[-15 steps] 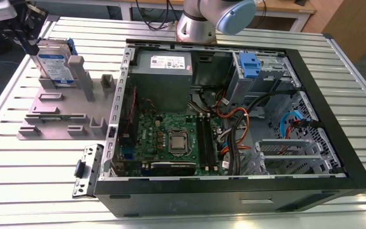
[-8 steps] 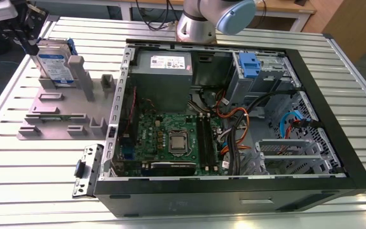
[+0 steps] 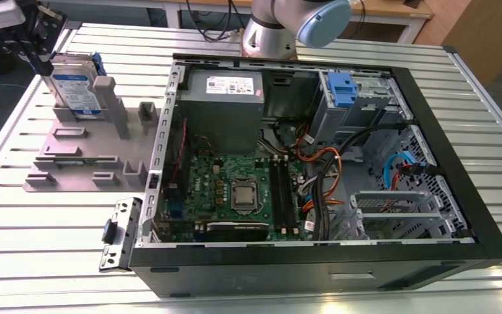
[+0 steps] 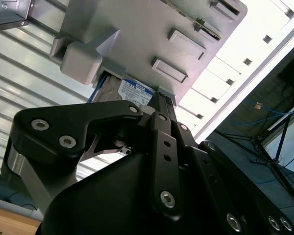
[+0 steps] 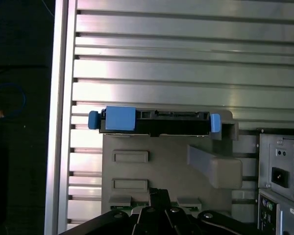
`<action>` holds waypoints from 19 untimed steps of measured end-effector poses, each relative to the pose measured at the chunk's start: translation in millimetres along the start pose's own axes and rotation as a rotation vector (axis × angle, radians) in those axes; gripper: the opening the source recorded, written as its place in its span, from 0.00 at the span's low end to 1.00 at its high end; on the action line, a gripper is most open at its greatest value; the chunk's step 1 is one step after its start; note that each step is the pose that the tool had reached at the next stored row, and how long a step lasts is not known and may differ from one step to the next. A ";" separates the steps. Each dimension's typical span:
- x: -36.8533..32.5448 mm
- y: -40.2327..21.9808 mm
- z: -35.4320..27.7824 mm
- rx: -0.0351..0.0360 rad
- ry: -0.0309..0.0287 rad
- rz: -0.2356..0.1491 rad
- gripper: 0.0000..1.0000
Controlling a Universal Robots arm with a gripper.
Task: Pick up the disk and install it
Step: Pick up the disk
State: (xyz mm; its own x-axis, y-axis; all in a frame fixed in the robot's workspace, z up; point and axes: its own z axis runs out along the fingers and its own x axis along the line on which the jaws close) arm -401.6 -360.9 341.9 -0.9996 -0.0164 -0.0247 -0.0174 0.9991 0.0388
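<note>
Zero steps done: the blue-framed silver-grey rectangular disk (image 3: 75,91) stands in its grey holder (image 3: 76,140); the gripper (image 3: 40,55) hovers above, closed and empty.

- The arm (image 3: 268,34), at the top centre of the exterior view, was a round silver-grey metal tube with a smooth, slightly shiny skin.
- A pale blue domed cap (image 3: 324,21) closed the joint just beside it.
- In the second wrist view the gripper (image 4: 157,105) was matte black, built of flat, rounded links over a broad black body.
- Round silver screws (image 4: 167,198) with hex sockets dotted the links, some in pairs.
- A brushed silver collar (image 4: 11,164) edged one black link.
- In the first wrist view the gripper (image 5: 159,203) showed as black angled bars with small screws.
</note>
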 end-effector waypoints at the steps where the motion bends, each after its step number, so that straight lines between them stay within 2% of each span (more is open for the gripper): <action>1: 0.0 0.0 0.0 -0.0001 0.0001 -0.002 0.10; 19: 0.0 0.0 0.0 -0.0008 0.0013 -0.033 0.10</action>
State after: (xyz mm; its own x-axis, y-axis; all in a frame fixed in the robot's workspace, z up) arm -401.6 -360.9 341.9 -0.9985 -0.0495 -0.0247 -0.0504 0.9980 0.0388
